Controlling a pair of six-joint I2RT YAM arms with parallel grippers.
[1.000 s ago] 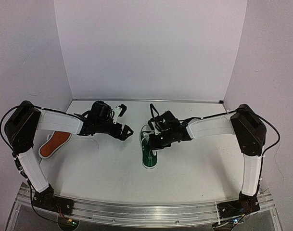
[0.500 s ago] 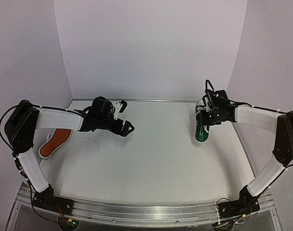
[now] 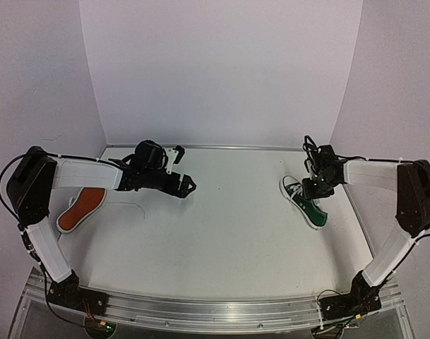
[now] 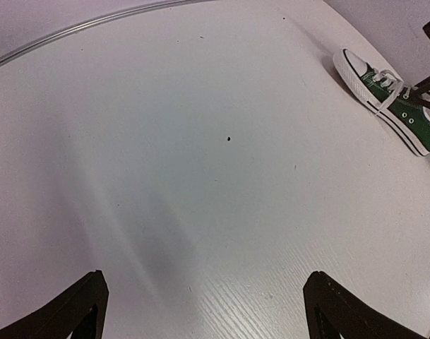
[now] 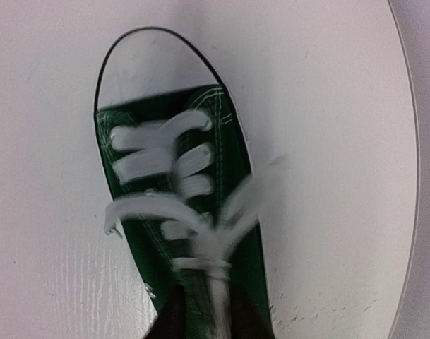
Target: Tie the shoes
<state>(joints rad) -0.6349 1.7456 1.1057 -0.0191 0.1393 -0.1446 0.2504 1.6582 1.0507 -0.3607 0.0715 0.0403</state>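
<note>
Green shoe is being seen sole-down on the table, close to the right edge and toward the far right corner. It is lying diagonally: the white toe cap is pointing to the far left, the heel to the near right. Its white laces are being shown loose. They are blurred in the right wrist view, so finer detail is not being reported.

Right gripper is being held directly over the lace area, at the ankle end of the green shoe. Its jaws are being shown partly apart, with one lace strand running up between the dark fingertips. Whether that strand is being pinched cannot be told. Nothing else is being held.

Left gripper is being held over the middle-left of the table, well apart from both shoes. Its jaws are being shown spread wide, with nothing in them and only bare table below.

Orange-red shoe is being seen at the left edge, partly covered by the left arm, well apart from the green shoe.
</note>
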